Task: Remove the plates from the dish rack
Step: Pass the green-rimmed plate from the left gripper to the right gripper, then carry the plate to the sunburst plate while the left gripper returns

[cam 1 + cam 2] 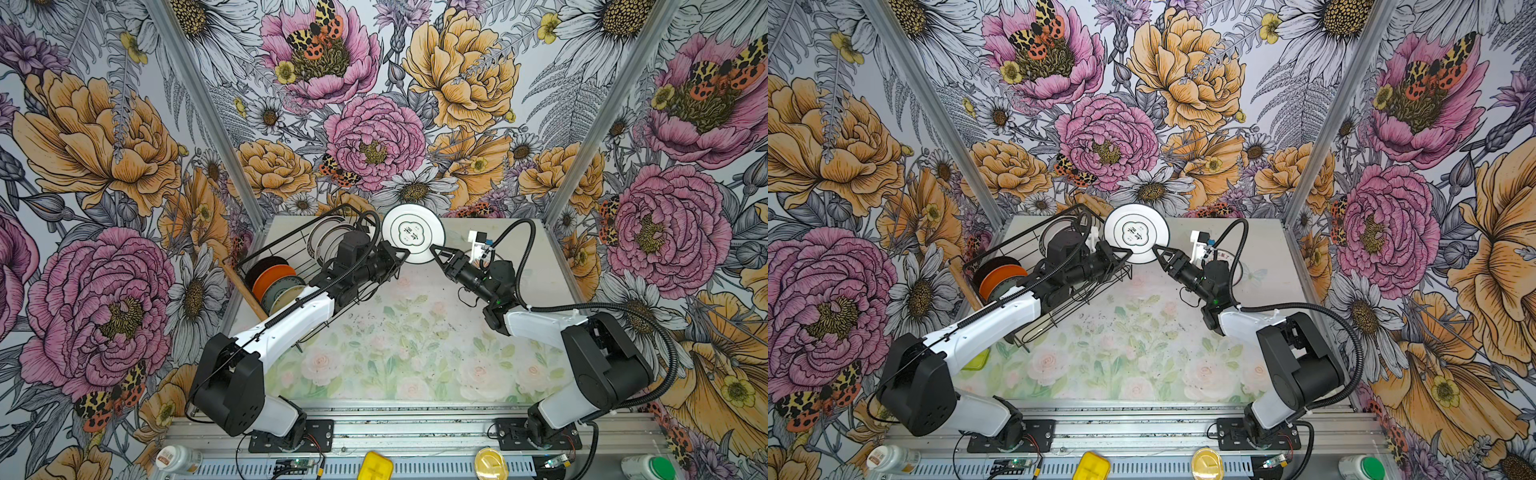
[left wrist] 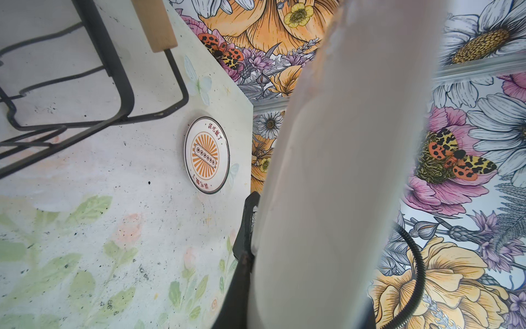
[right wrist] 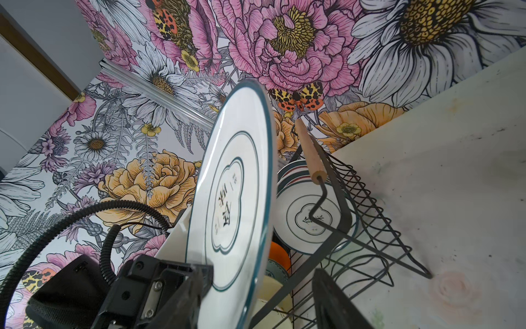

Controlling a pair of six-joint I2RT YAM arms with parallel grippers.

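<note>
Flowered walls [image 1: 374,137] box you in, and the table [image 1: 415,332] is a pale rose print. Your left arm covers much of the rack [image 1: 266,249] behind the left gripper [image 1: 405,253], which is clamped on a raised plate [image 1: 413,237]. The right gripper [image 1: 436,253] straddles the opposite rim, jaws apart. Other plates [image 1: 274,282] stand racked, partly hidden.

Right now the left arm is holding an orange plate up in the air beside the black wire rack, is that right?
Not quite. The plate held up by the left gripper beside the dish rack is white with a dark teal rim, not orange. The right wrist view shows it clearly.
</note>
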